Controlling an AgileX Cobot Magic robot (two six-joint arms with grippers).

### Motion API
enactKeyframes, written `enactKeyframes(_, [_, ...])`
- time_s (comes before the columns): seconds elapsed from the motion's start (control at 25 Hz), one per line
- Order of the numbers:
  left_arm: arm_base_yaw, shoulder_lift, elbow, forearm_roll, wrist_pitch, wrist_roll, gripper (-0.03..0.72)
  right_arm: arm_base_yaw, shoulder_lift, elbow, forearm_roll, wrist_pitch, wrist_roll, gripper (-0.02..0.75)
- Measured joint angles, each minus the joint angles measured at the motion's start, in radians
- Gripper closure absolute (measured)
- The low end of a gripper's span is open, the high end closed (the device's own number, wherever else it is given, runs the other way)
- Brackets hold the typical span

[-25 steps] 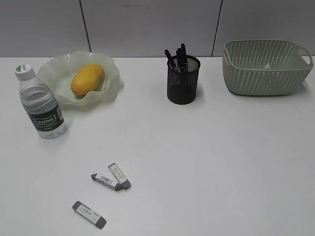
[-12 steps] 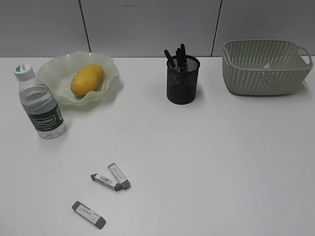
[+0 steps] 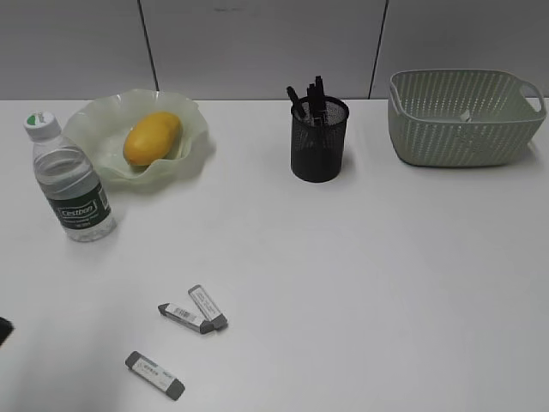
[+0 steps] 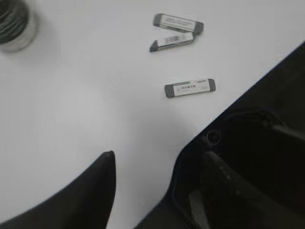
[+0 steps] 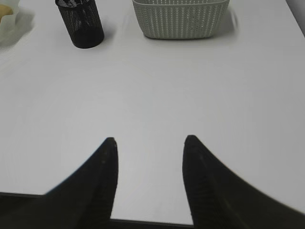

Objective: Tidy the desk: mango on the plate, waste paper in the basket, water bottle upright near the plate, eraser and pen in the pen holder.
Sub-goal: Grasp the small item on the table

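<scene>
White desk (image 3: 360, 283): plain tabletop carrying everything; grey panelled wall behind it
Mango (image 3: 153, 137): yellow-orange, lying in the plate; long axis slanting up to the right
Plate (image 3: 193, 116): pale green glass with a ruffled rim, far left of the desk; its edge shows at the top-left corner of the right wrist view
Water bottle (image 3: 70, 178): upright, white cap on, dark green label; just in front of the plate's left side, apart from it
Pen holder (image 3: 319, 142): black mesh cup at mid-back; dark pens (image 3: 307, 96) stand in it, tips leaning left
Basket (image 3: 463, 120): sage green, far right at the back; a small white scrap (image 3: 465, 114) shows inside, too small to tell more
Erasers: three grey bars with white labels on the near left; two (image 3: 196, 311) touching in a V; one eraser (image 3: 155, 375) alone, nearer the front edge
Left gripper (image 4: 157, 171): over the near-left desk, jaws apart, nothing between them; the lone eraser lies just beyond
Right gripper (image 5: 150, 143): above bare desk, jaws parted and empty; holder and basket well ahead
</scene>
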Motion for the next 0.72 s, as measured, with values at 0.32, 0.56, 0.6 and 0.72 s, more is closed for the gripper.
enactKeyframes(0.32, [-0.265, 0.447, -0.029, 0.008, -0.312, 0.491, 0.253, 0.0, 0.0, 0.0, 0.035, 0.0, 0.0, 0.375])
enactKeyframes(0.56, [-0.336, 0.677, -0.03, 0.054, -0.442, 0.604, 0.263, 0.0, 0.0, 0.0, 0.048, 0.0, 0.0, 0.375])
enactKeyframes(0.6, [-0.336, 0.7, -0.032, 0.057, -0.459, 0.614, 0.264, 0.0, 0.0, 0.0, 0.049, 0.0, 0.0, 0.375])
enactKeyframes(0.72, [-0.336, 0.761, -0.054, 0.061, -0.5, 0.639, 0.265, 0.0, 0.0, 0.0, 0.051, 0.0, 0.0, 0.375])
